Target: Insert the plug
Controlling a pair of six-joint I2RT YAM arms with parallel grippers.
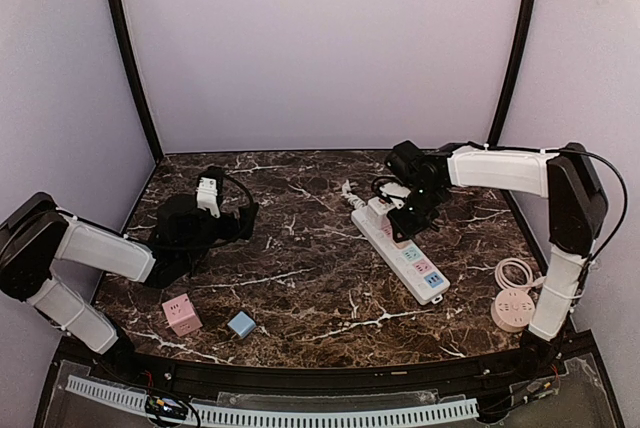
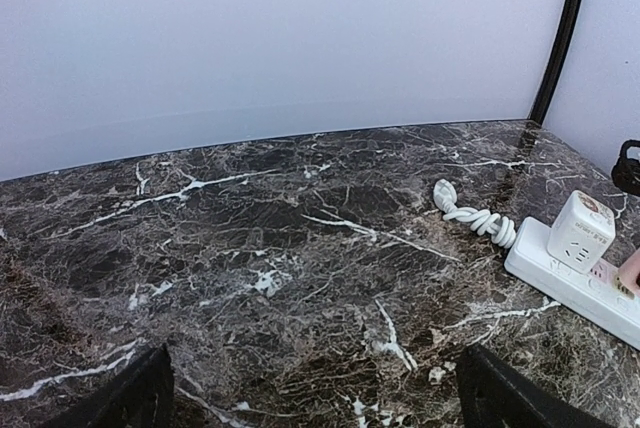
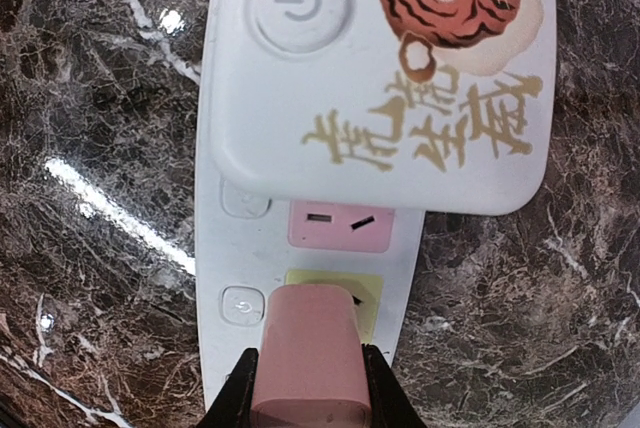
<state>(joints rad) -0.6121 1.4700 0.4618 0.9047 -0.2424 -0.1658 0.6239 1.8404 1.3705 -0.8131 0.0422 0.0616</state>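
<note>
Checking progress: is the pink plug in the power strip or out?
Cannot tell. The right fingers hold the pink plug over the yellow socket of the power strip, hiding its prongs.

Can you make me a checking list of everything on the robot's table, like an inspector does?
Surface: dark marble table, white veins, shiny.
Job's things: white power strip lying flat; pink plug over its yellow socket; cannot tell if the prongs are in.
Clutter: tiger-print adapter on the strip; pink cube; blue cube; round socket.
Grippers: right pincer shut on the pink plug; left pincer open, empty, away from the strip.
Cables: knotted white cord at the strip's end; coiled white cord by the round socket.
Surroundings: plain pale walls, black corner poles.
</note>
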